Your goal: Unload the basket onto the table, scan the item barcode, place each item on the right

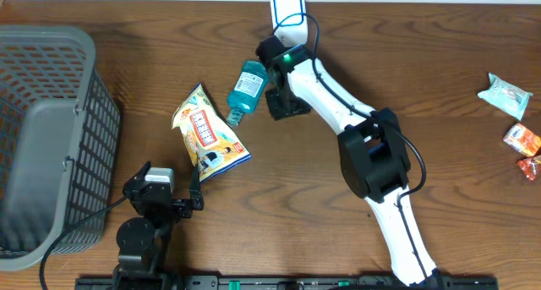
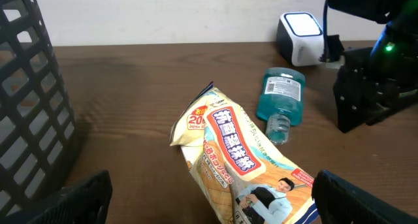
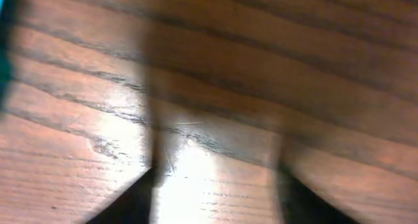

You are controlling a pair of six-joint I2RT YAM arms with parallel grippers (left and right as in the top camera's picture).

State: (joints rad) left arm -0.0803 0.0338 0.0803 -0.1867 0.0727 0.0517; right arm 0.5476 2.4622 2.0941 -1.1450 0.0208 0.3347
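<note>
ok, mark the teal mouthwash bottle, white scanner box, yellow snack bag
teal mouthwash bottle [image 1: 248,81]: overhead, body.
white scanner box [image 2: 300,29]: left wrist, top face.
yellow snack bag [image 1: 207,131]: overhead, printed front.

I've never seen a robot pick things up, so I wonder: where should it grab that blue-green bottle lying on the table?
Probably the wide teal body of the bottle, coming straight down from above and squeezing across its width. It lies flat, label up, so both long sides are free; the narrow clear cap sits close to the snack bag.
</note>
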